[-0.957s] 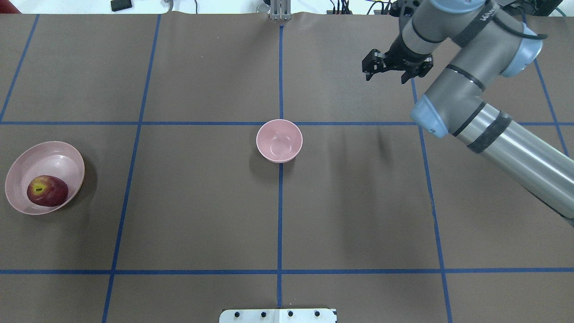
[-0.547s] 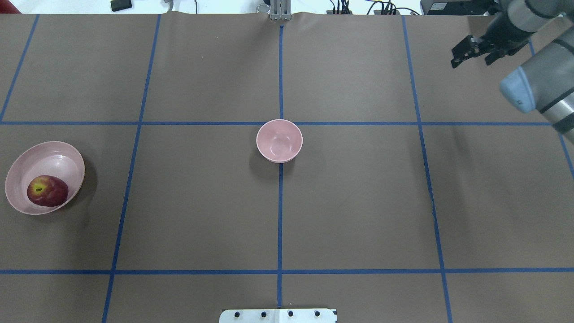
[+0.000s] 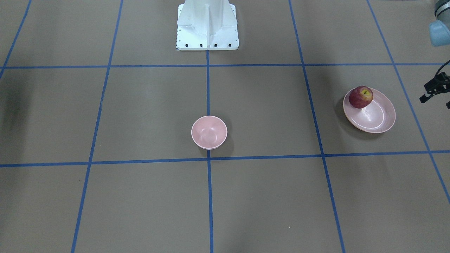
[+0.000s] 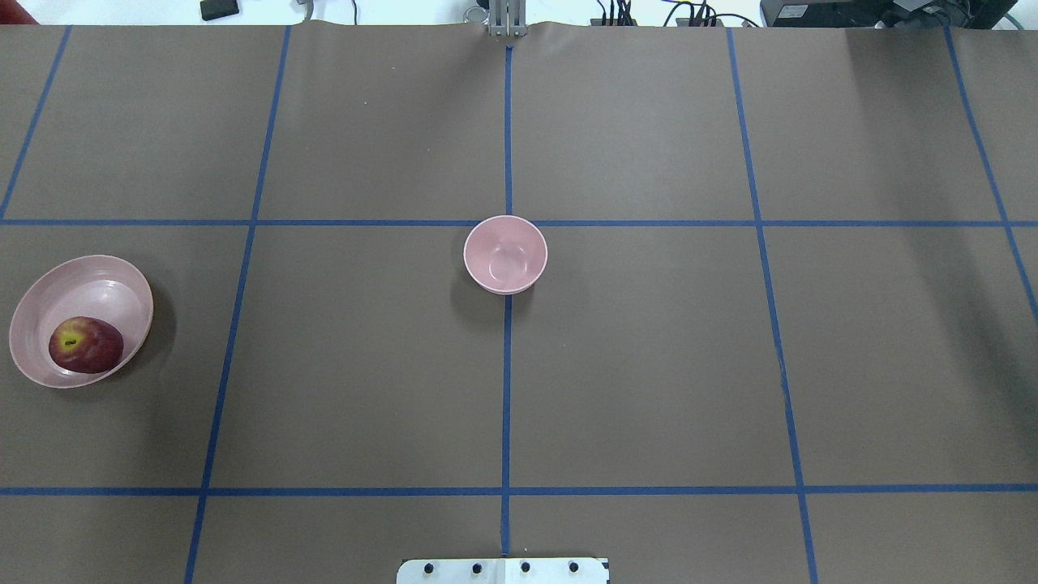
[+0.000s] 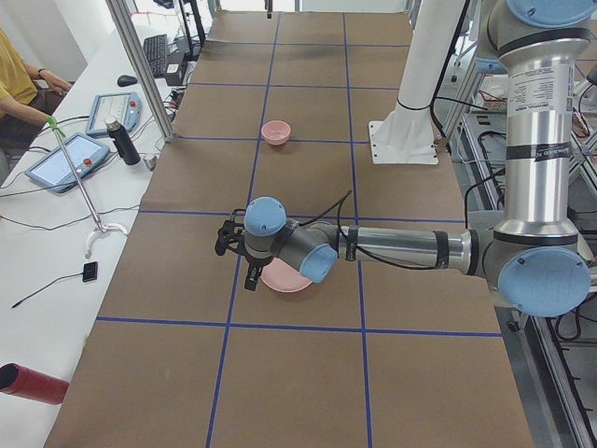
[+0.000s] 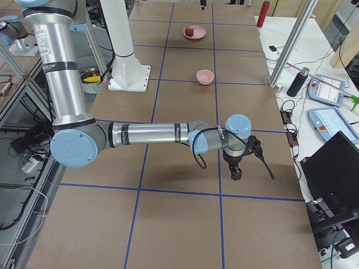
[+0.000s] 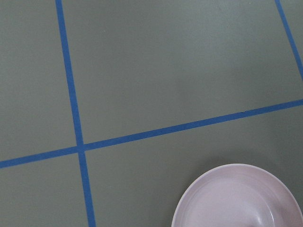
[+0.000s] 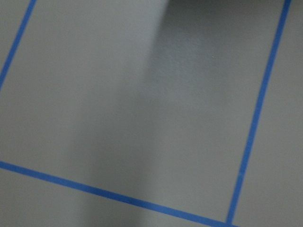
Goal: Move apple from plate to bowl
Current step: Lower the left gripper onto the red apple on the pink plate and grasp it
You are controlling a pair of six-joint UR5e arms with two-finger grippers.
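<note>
**Surface and room.** The table (image 4: 649,365) carries a brown mat divided into rectangles by blue tape lines (image 4: 507,405). "Near" here means the robot's edge of the table and "far" the operators' edge. A white pedestal (image 3: 207,24) stands at the middle of the near edge. Beyond the far edge runs a white bench (image 5: 37,261) holding tablet-style pendants (image 5: 61,161), a black bottle (image 5: 122,142) and a laptop (image 6: 336,174). A person in a yellow shirt (image 5: 14,84) sits at that bench.

**Task items.** The bowl (image 4: 505,254) stands upright at the table's centre, on the middle tape line. The plate (image 4: 81,288) lies toward the left end, well apart from the bowl. The apple (image 4: 85,345) rests inside the plate against its near rim, with the yellow stem patch facing up.

**Left arm.** The left arm (image 5: 401,247) has 1 link upright and its forearm level, stretched out above the table. The left claw (image 5: 239,257) hangs above the mat, left of the plate, near it and clear of it. Its wrist camera looks down on tape lines and a part of the plate's rim. This claw is spread wide.

**Right arm.** The right arm (image 6: 151,134) takes a mirrored posture, forearm level. The right claw (image 6: 236,168) points down over the table's right end, well apart from bowl and plate. Its wrist camera shows only mat and tape. This claw is spread wide too.
</note>
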